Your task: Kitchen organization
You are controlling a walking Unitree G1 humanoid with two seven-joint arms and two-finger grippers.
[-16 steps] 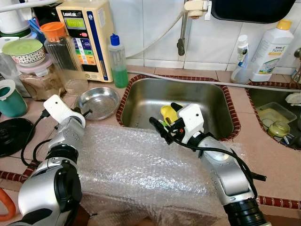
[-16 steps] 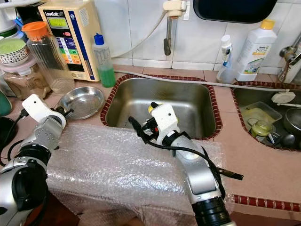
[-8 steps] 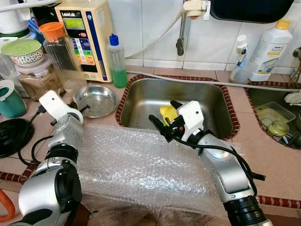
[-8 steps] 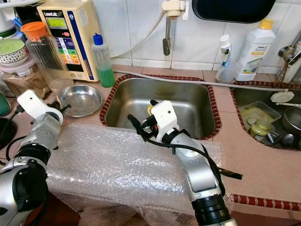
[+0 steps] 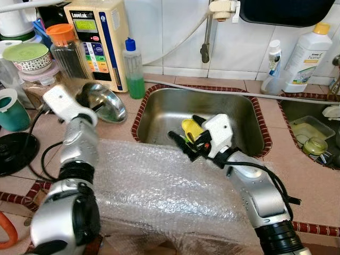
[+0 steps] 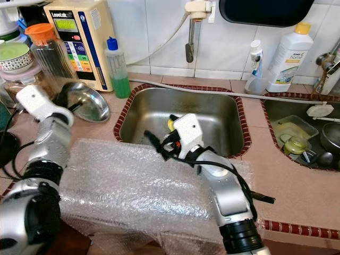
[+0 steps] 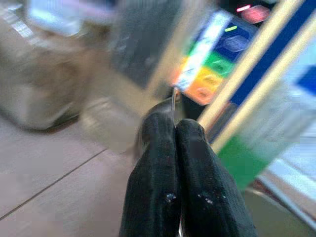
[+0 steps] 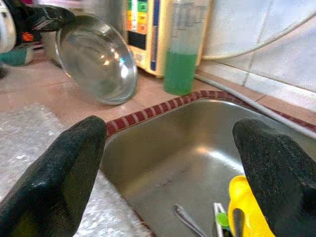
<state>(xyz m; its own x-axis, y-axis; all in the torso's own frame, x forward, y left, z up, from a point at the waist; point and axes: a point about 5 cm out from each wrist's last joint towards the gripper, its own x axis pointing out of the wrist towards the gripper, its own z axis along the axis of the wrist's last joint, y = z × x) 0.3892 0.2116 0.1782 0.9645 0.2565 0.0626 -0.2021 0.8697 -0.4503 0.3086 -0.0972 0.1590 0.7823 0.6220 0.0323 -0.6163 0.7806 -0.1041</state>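
Your left pincer (image 5: 79, 101) is clenched on the thin rim of the shallow round stainless-steel bowl (image 5: 101, 102), which hangs tilted on edge, its lower lip close to or just touching the tiled desk (image 5: 297, 159); you cannot tell which. That pinch is the weak point: the left wrist view shows the two black fingertips (image 7: 170, 143) pressed together with only a sliver of rim between them, so any quick swing could let the smooth metal twist or slide out and clatter down.

Watch what stands just beyond the left pincer. The clear glass jar with the orange lid (image 5: 66, 50), the beige water unit with coloured buttons (image 5: 98, 42) and the slim bottle of green liquid (image 5: 134, 69) are all near the bowl's raised edge. A sweep in that direction could knock one over.

Your right pincer (image 5: 187, 139) hovers released over the near edge of the steel sink (image 5: 159, 106), with the yellow object (image 5: 190, 127) just behind its fingers. The sheet of bubble wrap (image 5: 159, 186) lies under both arms, and a dragging forearm could pull it along.
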